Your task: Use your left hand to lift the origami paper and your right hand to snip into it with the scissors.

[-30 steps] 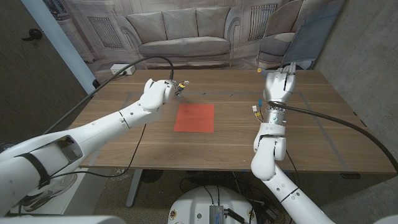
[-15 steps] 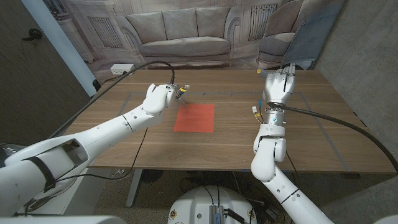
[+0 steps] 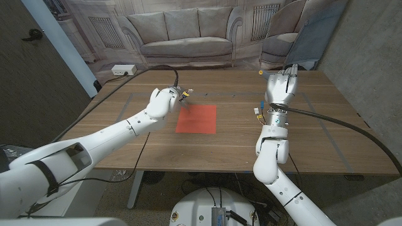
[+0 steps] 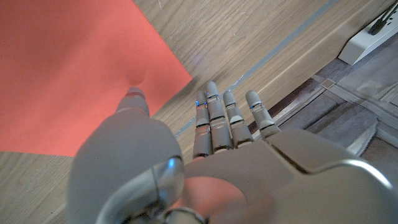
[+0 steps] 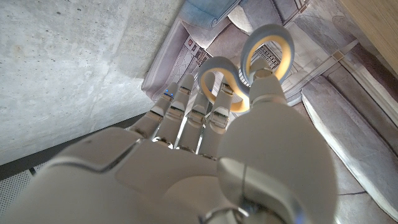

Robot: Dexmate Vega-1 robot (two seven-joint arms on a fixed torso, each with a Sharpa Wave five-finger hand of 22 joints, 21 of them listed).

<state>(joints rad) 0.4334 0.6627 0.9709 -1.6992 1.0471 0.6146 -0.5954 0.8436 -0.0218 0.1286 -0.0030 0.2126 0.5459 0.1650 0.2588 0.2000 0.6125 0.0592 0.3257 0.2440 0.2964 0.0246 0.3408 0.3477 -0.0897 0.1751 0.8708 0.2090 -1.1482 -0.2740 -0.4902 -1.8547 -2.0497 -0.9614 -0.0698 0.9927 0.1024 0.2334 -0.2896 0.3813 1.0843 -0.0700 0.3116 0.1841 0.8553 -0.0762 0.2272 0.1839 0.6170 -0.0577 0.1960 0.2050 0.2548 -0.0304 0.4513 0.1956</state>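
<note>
Left robot hand (image 3: pixel 164 100), fingers spread and empty, hovers at the red origami paper's (image 3: pixel 196 118) ten o'clock corner, paper flat mid-surface (image 3: pixel 125 135); right robot hand (image 3: pixel 281 86) grips the scissors (image 5: pixel 249 62) at three o'clock; approach step, next pinch that corner and lift.

paper (image 3: pixel 196 118) on table (image 3: pixel 314 144), left hand (image 3: pixel 162 100) beside it

Red origami paper (image 3: pixel 196 118); grey-and-yellow scissors (image 5: pixel 249 65) handles.

Left hand (image 3: pixel 162 100) open, right hand (image 3: pixel 281 86) gripping.
</note>
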